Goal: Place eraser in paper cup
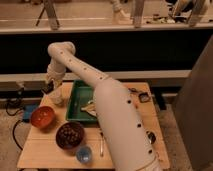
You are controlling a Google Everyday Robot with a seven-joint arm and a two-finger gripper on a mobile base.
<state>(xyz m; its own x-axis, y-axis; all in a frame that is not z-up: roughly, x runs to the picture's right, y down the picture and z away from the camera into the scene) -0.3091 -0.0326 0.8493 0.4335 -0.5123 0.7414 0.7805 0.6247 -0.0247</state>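
The off-white paper cup [56, 98] stands on the wooden table [45, 150] near its far left edge, just left of the green tray [80, 95]. My gripper [50, 88] hangs from the wrist directly over the cup, close to its rim. The gripper's dark tip blends with the shadow there, and I cannot make out the eraser as a separate piece. My white arm [115, 115] reaches from the lower right across the tray, bends at the elbow [61, 50] and comes down to the cup.
An orange bowl [42, 116] sits in front of the cup. A dark bowl with brown contents [70, 135] and a small blue cup [84, 154] stand nearer the front. The tray holds crumpled pale items [90, 107]. Small dark things [144, 97] lie at the far right.
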